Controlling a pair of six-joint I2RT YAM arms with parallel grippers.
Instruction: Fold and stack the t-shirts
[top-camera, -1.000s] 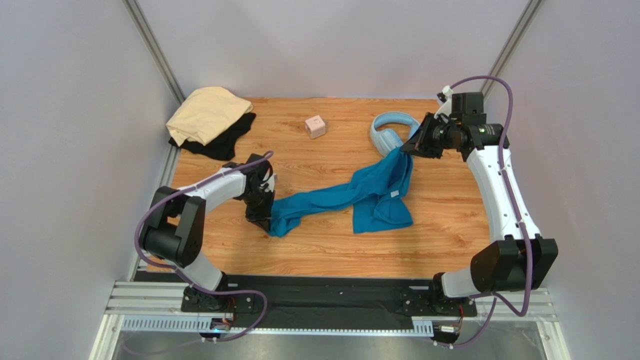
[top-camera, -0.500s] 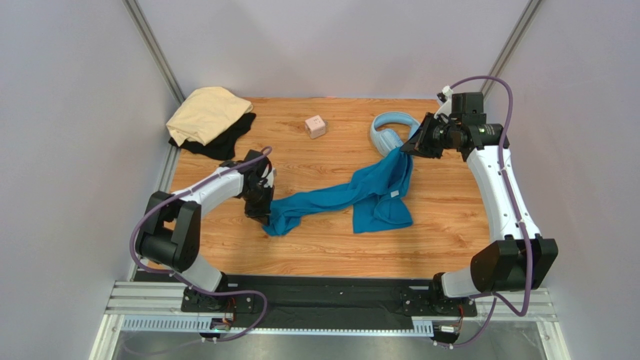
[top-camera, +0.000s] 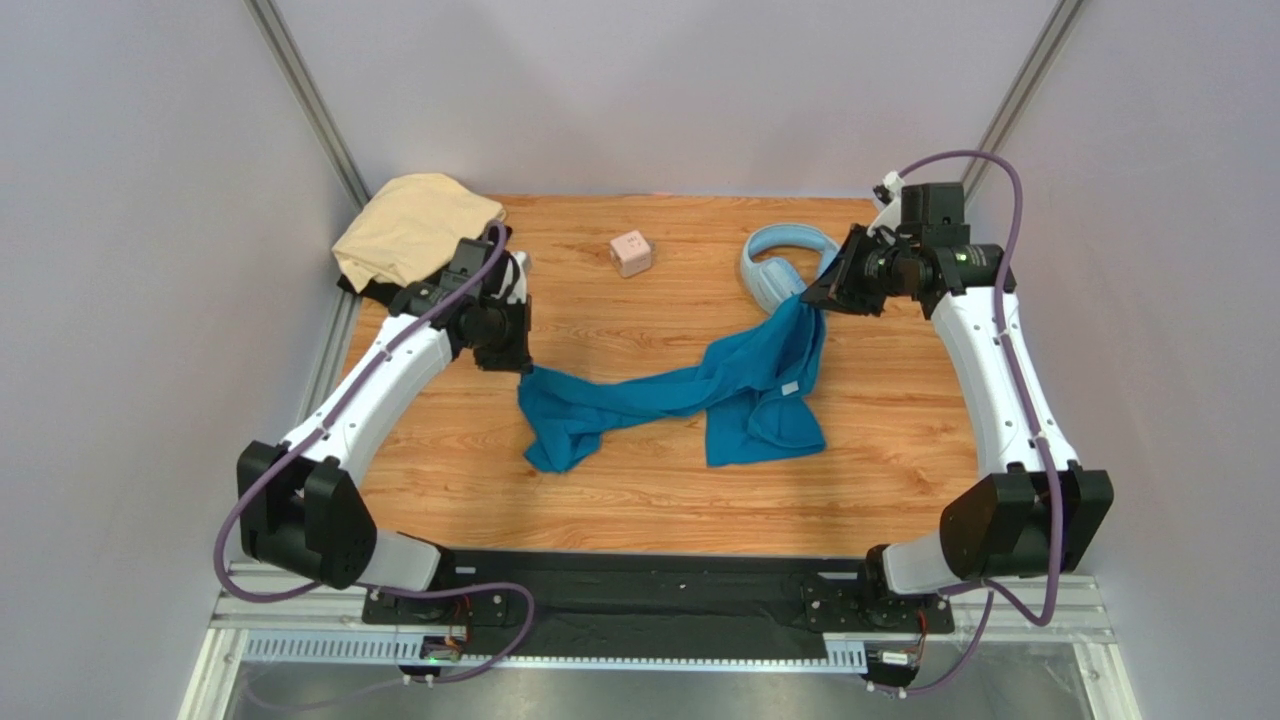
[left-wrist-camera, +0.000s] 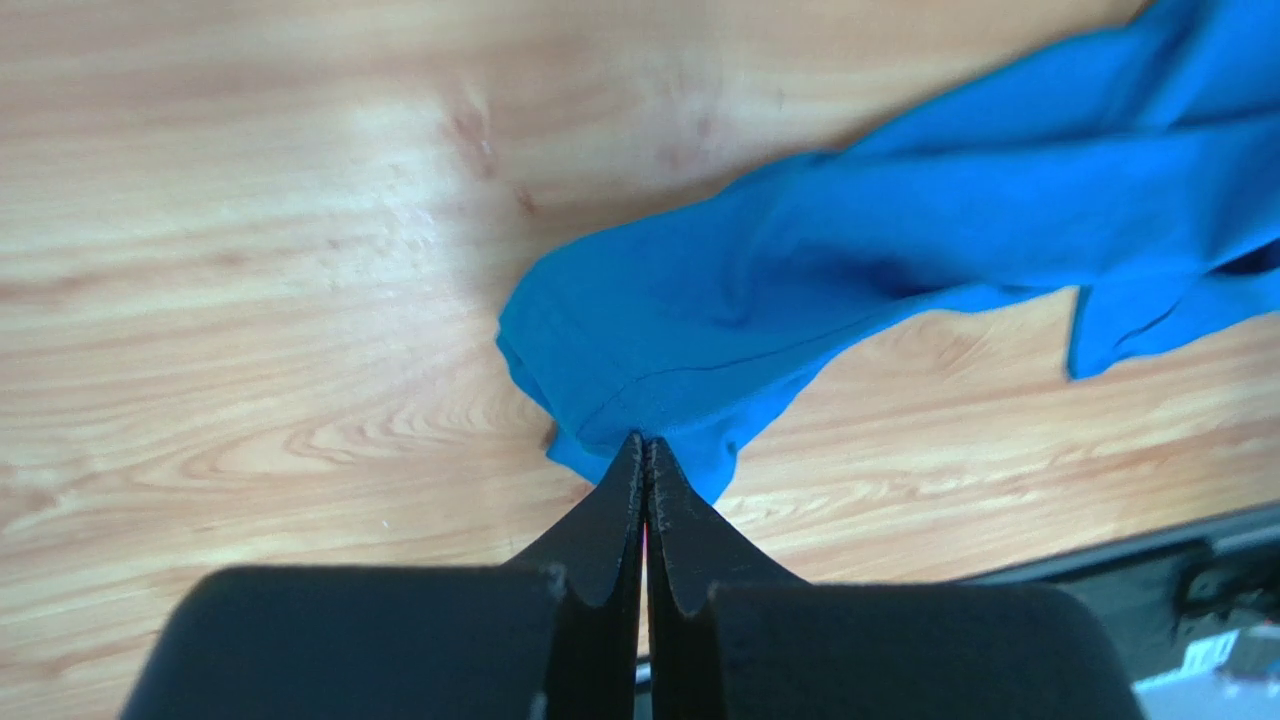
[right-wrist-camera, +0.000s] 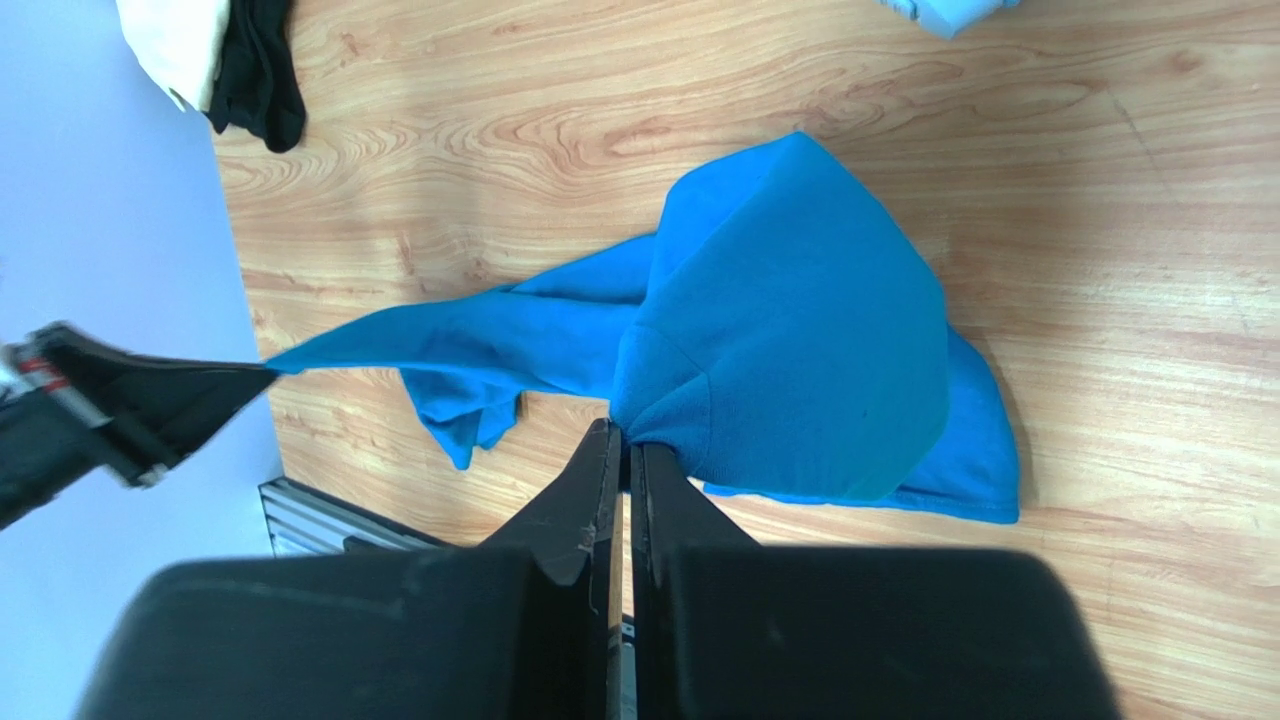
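Nearer the arm bases than the small pink cube (top-camera: 633, 252), the teal-blue t-shirt (top-camera: 706, 393) stretches as a twisted, rope-like band across the wood-grain table (top-camera: 676, 495). Its long axis runs from the cube's near left to the cube's right. Its bulk is heaped on the right-hand half, where a small white tag (top-camera: 786, 389) shows.

The left gripper (top-camera: 511, 360) is to the cube's near left and the right gripper (top-camera: 819, 296) well to its right, one at each end of the band. The overhead view does not show how either grip sits.

The left wrist view does: the left gripper's two black tapered fingers (left-wrist-camera: 616, 503) are pressed together on the shirt's stitched hem, with soft folds fanning away from the pinch. The right wrist view shows the right gripper's fingers likewise closed, nipping the cloth, which hangs from them in a smooth rounded drape. The same view shows the far end of the shirt drawn to a taut point in the left gripper.

Light-blue headphones (top-camera: 781, 258), a curved band, lie on the cube's right, just beside the right gripper. To the cube's far left lies a rumpled pale tan t-shirt (top-camera: 406, 225) on a black t-shirt (right-wrist-camera: 259, 75). The left arm crosses the black one in the overhead view.
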